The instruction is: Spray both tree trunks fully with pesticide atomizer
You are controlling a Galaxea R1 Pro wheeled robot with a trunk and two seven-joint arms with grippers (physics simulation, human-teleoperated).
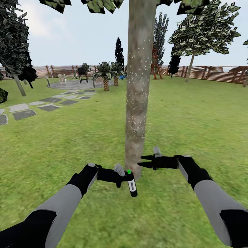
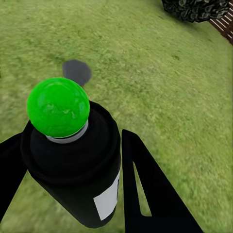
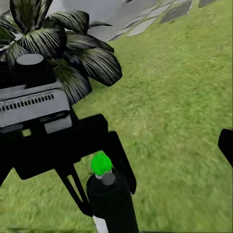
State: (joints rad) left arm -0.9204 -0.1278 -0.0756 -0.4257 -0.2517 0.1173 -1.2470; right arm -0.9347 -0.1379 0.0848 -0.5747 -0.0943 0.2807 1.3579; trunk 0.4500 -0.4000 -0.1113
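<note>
A straight, mottled grey-brown tree trunk point(image 1: 139, 86) rises from the green grass lawn point(image 1: 193, 120) directly ahead of the robot in the head view, its bark dotted with fine white pesticide specks point(image 1: 132, 113) from high on the visible trunk down to well above the base.

The left gripper point(image 1: 128, 179), black with a grey tip, is clamped on the small pesticide atomizer point(image 1: 132, 184), a dark cylindrical can with a white label and a bright green dot on top. The can sits just in front of the foot of the trunk, near it, and hangs tilted with its lower end toward the robot. In the left wrist view the atomizer point(image 2: 73, 160) sits between the two black fingers point(image 2: 150, 194), which press against its sides (the green ball on top is large and close here), with grass beyond.

The right gripper point(image 1: 144, 162) hovers just beside the trunk's right side, its two pointed black fingers slightly apart and holding nothing. The right wrist view looks across at the left gripper point(image 3: 97, 189) and the atomizer point(image 3: 111, 201) it holds, with a dark-leaved palm plant point(image 3: 63, 43) behind.

Farther off in the head view lie grey stepping stones point(image 1: 38, 106), a brown horizontal-slat wooden fence point(image 1: 213, 74) and a second leafy tree point(image 1: 203, 31) at the right.
</note>
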